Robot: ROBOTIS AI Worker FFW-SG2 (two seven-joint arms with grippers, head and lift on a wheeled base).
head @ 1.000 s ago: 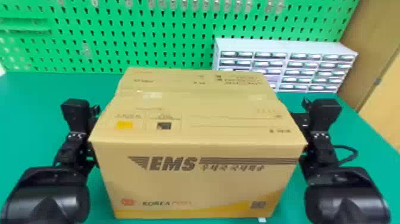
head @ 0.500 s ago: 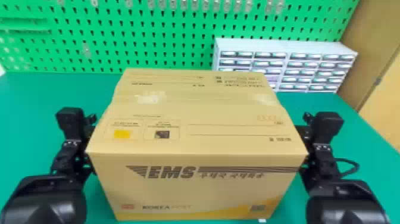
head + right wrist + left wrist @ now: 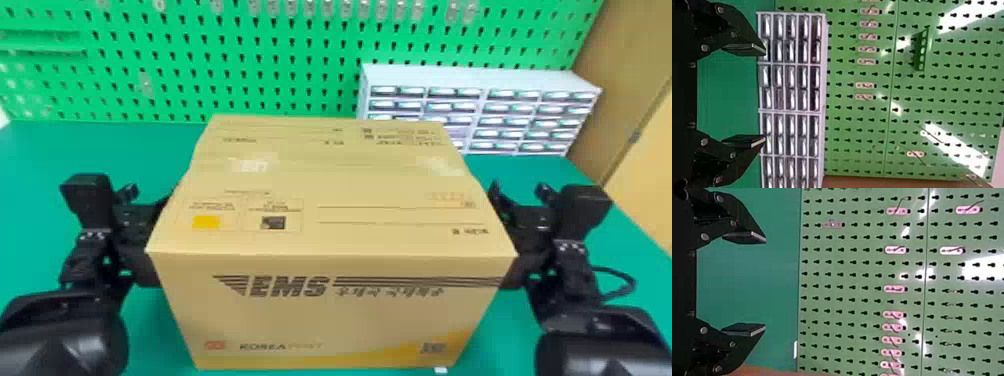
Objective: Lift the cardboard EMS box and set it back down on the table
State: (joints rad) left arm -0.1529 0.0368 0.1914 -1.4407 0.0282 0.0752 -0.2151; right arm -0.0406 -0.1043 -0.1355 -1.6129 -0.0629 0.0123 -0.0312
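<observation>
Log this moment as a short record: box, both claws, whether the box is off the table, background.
box: EMS carton, flaps down, between the two arms
left claw: open, nothing between its fingers, at the box's left side
right claw: open, nothing between its fingers, at the box's right side
box off table: no
background: green pegboard, drawer cabinet behind the box to the right

The left pincer point(image 3: 137, 217) holds its black fingers point(image 3: 744, 237) wide apart above the green counter point(image 3: 750, 282), cardboard box point(image 3: 760, 371) near one; pink-backed hooks point(image 3: 894, 289) dot the pegboard point(image 3: 848, 268) beyond.
</observation>
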